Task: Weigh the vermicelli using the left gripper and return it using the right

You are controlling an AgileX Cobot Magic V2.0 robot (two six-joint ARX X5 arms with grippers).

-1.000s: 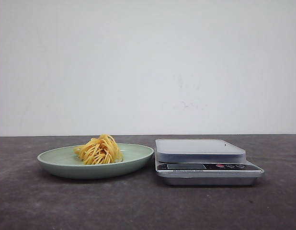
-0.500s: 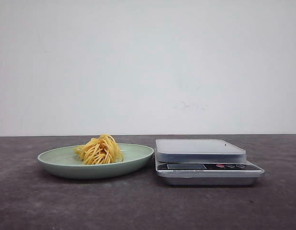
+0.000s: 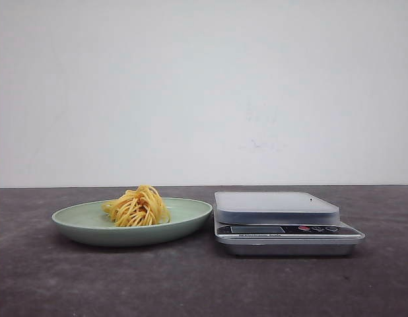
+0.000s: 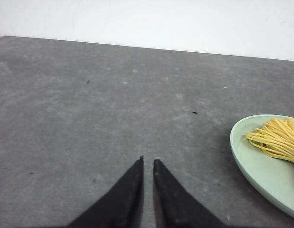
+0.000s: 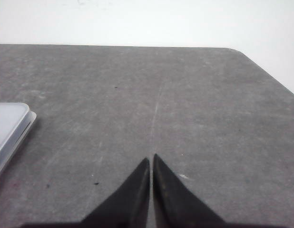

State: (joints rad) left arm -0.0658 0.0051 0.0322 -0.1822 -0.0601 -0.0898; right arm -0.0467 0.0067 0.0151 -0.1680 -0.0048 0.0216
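Yellow vermicelli [image 3: 137, 207] is sitting in a loose nest on the green plate [image 3: 184, 221], just beside the scale [image 3: 283, 221]. It is lying off to one side of the left gripper [image 4: 147, 160], the nearer arm, whose fingers are nearly touching, holding nothing. The right gripper [image 5: 151, 157], closed and empty too, is pointing at bare table [image 5: 194, 109] beyond the scale.

No readable text, brand, number or sign can be made out in any of the views. On the front panel of the scale [image 3: 286, 230] a small display window and a faint line of print beneath it are seen, possibly a maker's name, but the print is too small and blurred to be read. No digits can be discerned in the display.
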